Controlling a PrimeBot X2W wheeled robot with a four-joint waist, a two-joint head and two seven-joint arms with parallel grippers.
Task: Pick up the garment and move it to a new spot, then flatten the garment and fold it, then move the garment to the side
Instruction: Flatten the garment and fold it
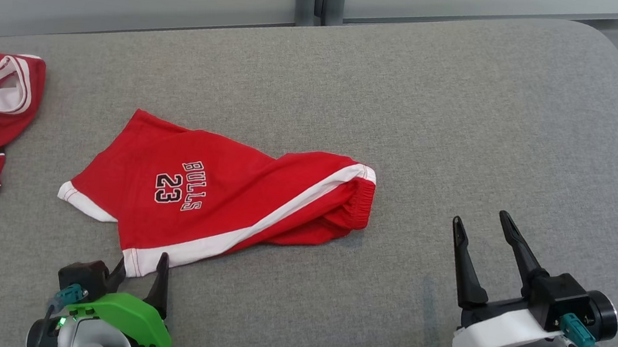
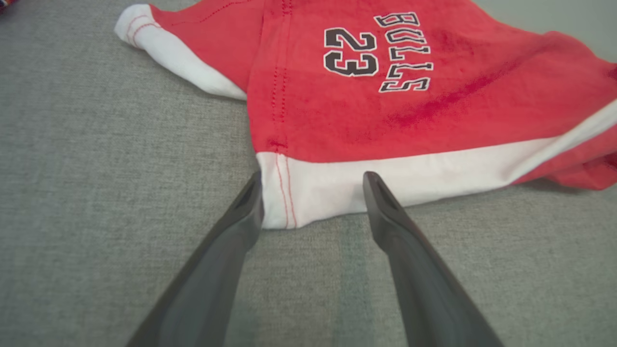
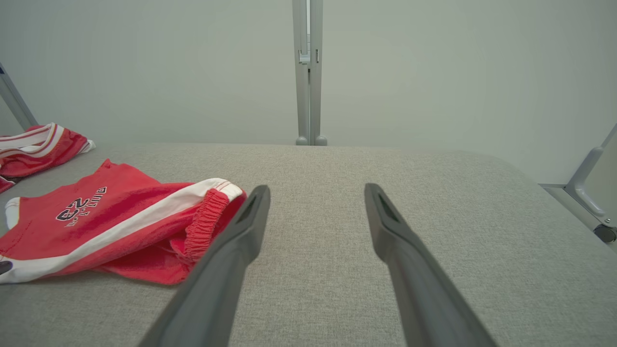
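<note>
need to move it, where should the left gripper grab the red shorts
Probably the near white hem corner of the red shorts, coming low from the robot's side: it lies flat with a free edge, and the open left gripper faces it.

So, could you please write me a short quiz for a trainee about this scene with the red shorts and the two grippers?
1. Multiple choice: which part of the red shorts lies between the open fingers of the left gripper? A the elastic waistband; B a white hem corner; C the printed letters.
2. True or false: the right gripper is shut on the shorts.
3. Fill in: the number printed on the shorts is ___.
Key: 1 B; 2 false, it stands open and apart from them; 3 23.
</note>
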